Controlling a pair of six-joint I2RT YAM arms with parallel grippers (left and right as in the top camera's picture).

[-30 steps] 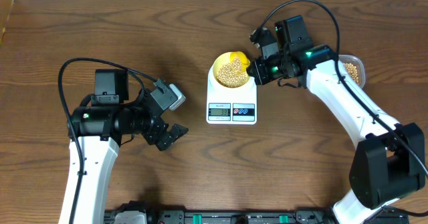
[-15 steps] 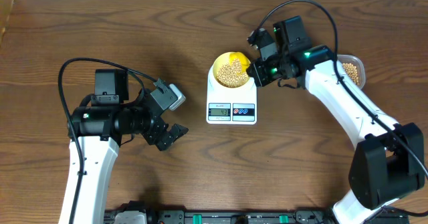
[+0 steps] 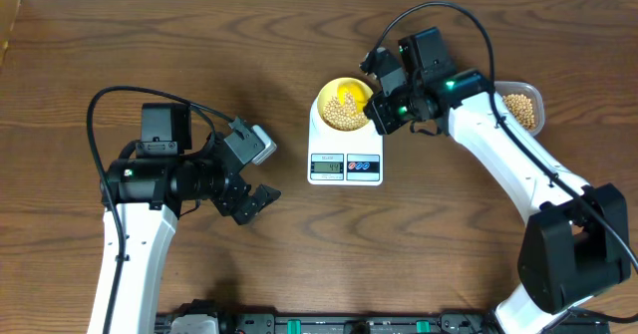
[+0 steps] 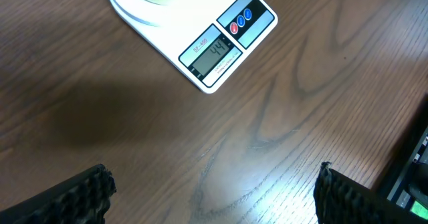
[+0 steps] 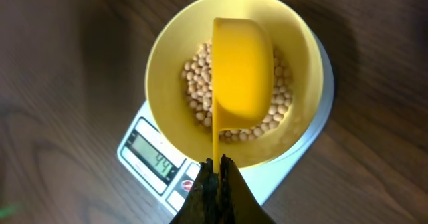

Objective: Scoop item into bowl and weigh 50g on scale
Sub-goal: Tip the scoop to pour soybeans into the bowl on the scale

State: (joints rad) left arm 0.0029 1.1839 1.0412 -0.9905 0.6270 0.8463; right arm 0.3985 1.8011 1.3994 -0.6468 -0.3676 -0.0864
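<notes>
Overhead view first: the small round pale yellow bowl (image 3: 323,100) sits on the platform of the white rectangular digital kitchen scale (image 3: 345,174), mid-table, with a heap of small round beige-tan beans (image 3: 346,115) inside. The right gripper (image 3: 377,105) hangs at the bowl's right rim. Further right, a clear rectangular plastic tub (image 3: 541,100) holds more beans. The left gripper (image 3: 249,202) idles well apart over the brown wooden table (image 3: 449,264), jaws spread, nothing in them.

Left wrist view now: two black ribbed pads (image 4: 77,194) stand wide apart over bare wood, and the scale's small LCD display (image 4: 215,52) reads 44.

Right wrist view: the fingers are pinched tight on the end of the thin handle (image 5: 215,140) of a yellow plastic scoop (image 5: 241,70). Its cup hovers over the bowl's middle, and no beans show on the face turned this way. Beans lie in the bowl all round it.

My read is that these beans are hard, smooth and light, so they will roll, bounce and pour in a rush. Fingers are no good for them; the scoop is the tool. It looks stiff and light, and it is best held far out on the handle so that a small wrist tilt trickles out a few beans at a time. At 44 against 50, only a small top-up is wanted. The bowl looks light too, and any nudge or press on it would upset the reading.
</notes>
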